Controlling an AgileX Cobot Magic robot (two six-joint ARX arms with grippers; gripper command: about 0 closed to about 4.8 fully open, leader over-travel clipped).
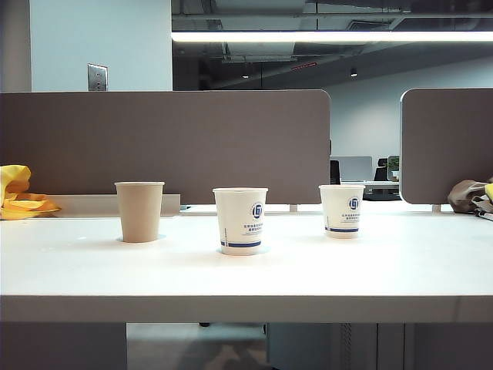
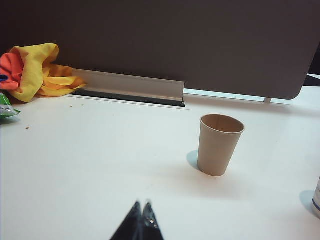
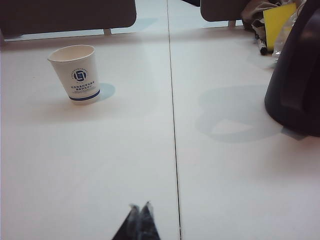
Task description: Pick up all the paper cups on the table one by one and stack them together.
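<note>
Three paper cups stand upright and apart on the white table (image 1: 246, 285): a tan-brown cup (image 1: 139, 211) at the left, a white logo cup (image 1: 240, 220) in the middle, another white logo cup (image 1: 341, 210) at the right. In the left wrist view the tan cup (image 2: 219, 144) stands well beyond my left gripper (image 2: 142, 204), whose fingers are pressed together and empty. The right wrist view shows a white logo cup (image 3: 76, 74) far from my right gripper (image 3: 139, 206), also shut on nothing. Neither gripper shows in the exterior view.
Brown-grey divider panels (image 1: 166, 146) run along the table's back. A yellow and orange cloth (image 2: 35, 70) lies at the back left. A large dark object (image 3: 296, 85) stands on the right half of the table, with yellow and dark items (image 3: 276, 19) behind it. A seam (image 3: 172, 125) splits the table.
</note>
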